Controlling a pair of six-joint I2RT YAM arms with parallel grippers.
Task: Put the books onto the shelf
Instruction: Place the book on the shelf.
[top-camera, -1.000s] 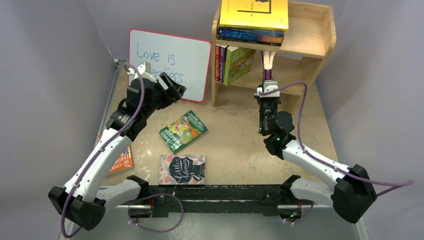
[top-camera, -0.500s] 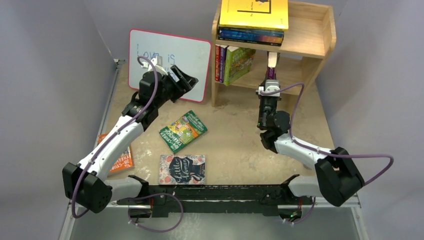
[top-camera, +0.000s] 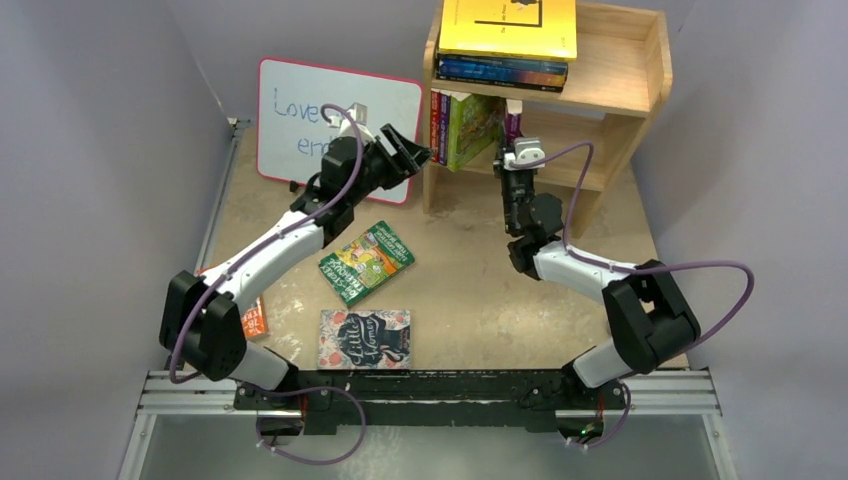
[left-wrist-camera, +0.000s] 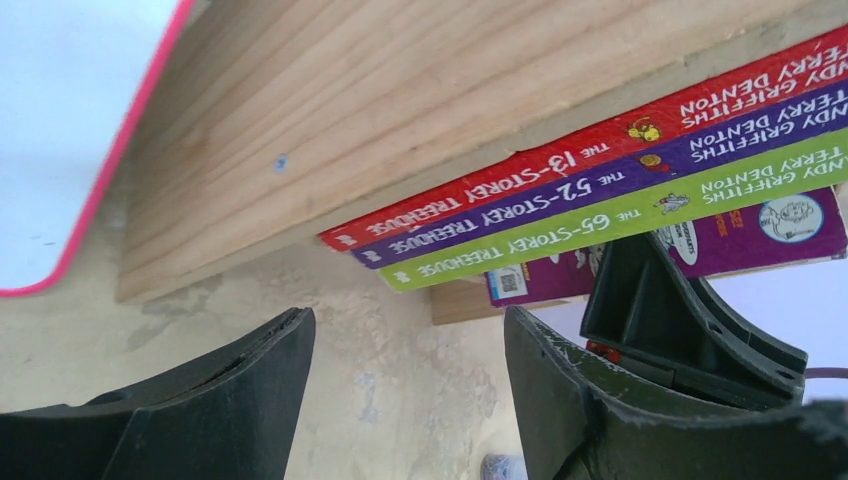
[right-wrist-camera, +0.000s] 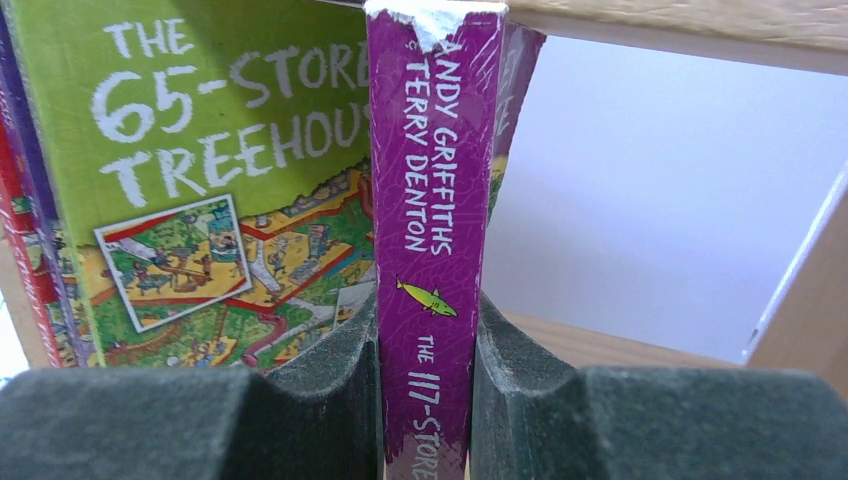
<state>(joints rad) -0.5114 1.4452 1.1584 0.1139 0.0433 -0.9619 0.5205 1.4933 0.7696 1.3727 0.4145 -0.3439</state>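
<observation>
A: Overhead view is evenly lit and sharp, with soft shadows under the wooden shelf (top-camera: 610, 75) and beside the whiteboard (top-camera: 335, 125).

B: Any glare?

A: Mild sheen on the whiteboard, and small bright patches on the tabletop at the left. The left wrist view is crisp on the book spines (its own fingers (left-wrist-camera: 200, 410) are dark and soft). In the right wrist view the background behind the purple book (right-wrist-camera: 432, 230) washes out pale.
</observation>
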